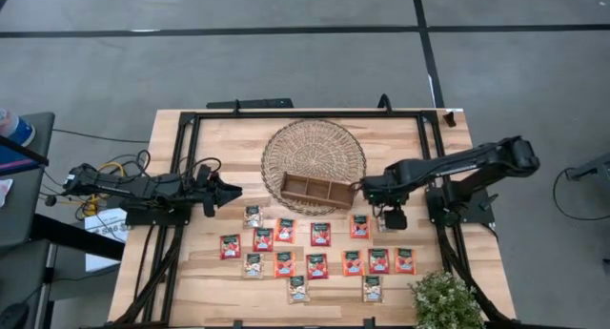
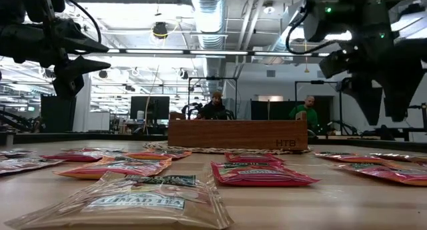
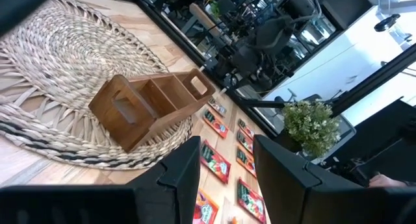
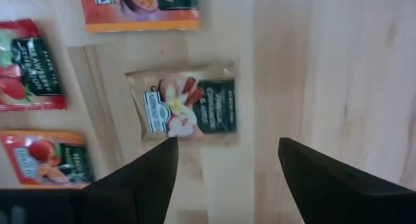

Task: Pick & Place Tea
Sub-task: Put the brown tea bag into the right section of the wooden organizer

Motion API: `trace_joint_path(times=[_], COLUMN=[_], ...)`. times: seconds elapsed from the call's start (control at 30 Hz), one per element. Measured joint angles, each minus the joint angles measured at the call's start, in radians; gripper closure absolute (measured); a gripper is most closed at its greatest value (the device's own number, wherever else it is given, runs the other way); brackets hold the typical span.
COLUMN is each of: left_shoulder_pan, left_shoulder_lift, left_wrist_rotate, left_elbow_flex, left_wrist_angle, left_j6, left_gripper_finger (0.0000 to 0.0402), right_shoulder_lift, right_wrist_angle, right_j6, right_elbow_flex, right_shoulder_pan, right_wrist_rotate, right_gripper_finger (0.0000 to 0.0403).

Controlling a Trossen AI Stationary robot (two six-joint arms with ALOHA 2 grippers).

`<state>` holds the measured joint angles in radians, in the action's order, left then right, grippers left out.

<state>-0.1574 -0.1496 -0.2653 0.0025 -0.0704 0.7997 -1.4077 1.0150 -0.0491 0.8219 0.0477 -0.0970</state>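
right gripper [image 1: 391, 217], fingers spread, hovers beside the wooden tray [image 1: 319, 189]; left gripper [image 1: 229, 190] partly parted, empty. tea sachets [image 1: 320, 234] look light, limp, probably slippery: pinch an edge.

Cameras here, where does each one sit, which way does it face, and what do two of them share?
High: overhead, straight down on table, both arms.
Low: tabletop height, level across tea packets to tray.
Left wrist: past left gripper to tray.
Right wrist: right gripper open above beige packet.
Shared: tray, in high and low.
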Motion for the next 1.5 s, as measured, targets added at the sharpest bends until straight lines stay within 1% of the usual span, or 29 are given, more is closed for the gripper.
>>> trace_joint_path(times=[0.17, 0.27, 0.43, 0.67, 0.73, 0.9, 1.03, 1.17, 1.23, 1.33, 1.5], left_shoulder_pan=[0.0, 0.0, 0.0, 0.0, 0.0, 0.0, 0.0, 0.0, 0.0, 0.0, 0.0], left_shoulder_lift=[0.0, 0.0, 0.0, 0.0, 0.0, 0.0, 0.0, 0.0, 0.0, 0.0, 0.0], left_wrist_rotate=[0.0, 0.0, 0.0, 0.0, 0.0, 0.009, 0.036, 0.054, 0.058, 0.059, 0.061], left_elbow_flex=[0.0, 0.0, 0.0, 0.0, 0.0, 0.0, 0.0, 0.0, 0.0, 0.0, 0.0], left_wrist_angle=[0.002, 0.002, 0.004, 0.005, 0.005, 0.003, 0.002, 0.002, 0.002, 0.002, 0.002], left_j6=[0.003, 0.006, 0.006, 0.006, 0.006, 0.006, 0.006, 0.02, 0.037, 0.051, 0.055], left_gripper_finger=[0.0268, 0.0268, 0.0268, 0.0268, 0.0268, 0.0268, 0.0268, 0.0268, 0.0268, 0.0268, 0.0268], right_shoulder_lift=[-0.067, -0.086, -0.087, -0.087, -0.089, -0.155, -0.206, -0.2, -0.177, -0.142, -0.135], right_wrist_angle=[-0.045, -0.088, -0.141, -0.18, -0.178, -0.176, -0.164, -0.175, -0.187, -0.223, -0.24], right_j6=[0.025, 0.026, 0.019, 0.021, 0.021, 0.019, 0.022, 0.019, 0.009, 0.0, -0.003], right_elbow_flex=[-0.005, -0.029, -0.092, -0.097, -0.102, -0.097, -0.085, -0.09, -0.099, -0.103, -0.101], right_shoulder_pan=[0.012, 0.011, 0.018, 0.017, 0.018, 0.017, 0.018, 0.023, 0.024, 0.024, 0.023], right_wrist_rotate=[0.041, 0.044, 0.049, 0.05, 0.05, 0.059, 0.053, 0.053, 0.061, 0.072, 0.07], right_gripper_finger=[0.0143, 0.0143, 0.0143, 0.0143, 0.0143, 0.0143, 0.0143, 0.0144, 0.0152, 0.0178, 0.025])
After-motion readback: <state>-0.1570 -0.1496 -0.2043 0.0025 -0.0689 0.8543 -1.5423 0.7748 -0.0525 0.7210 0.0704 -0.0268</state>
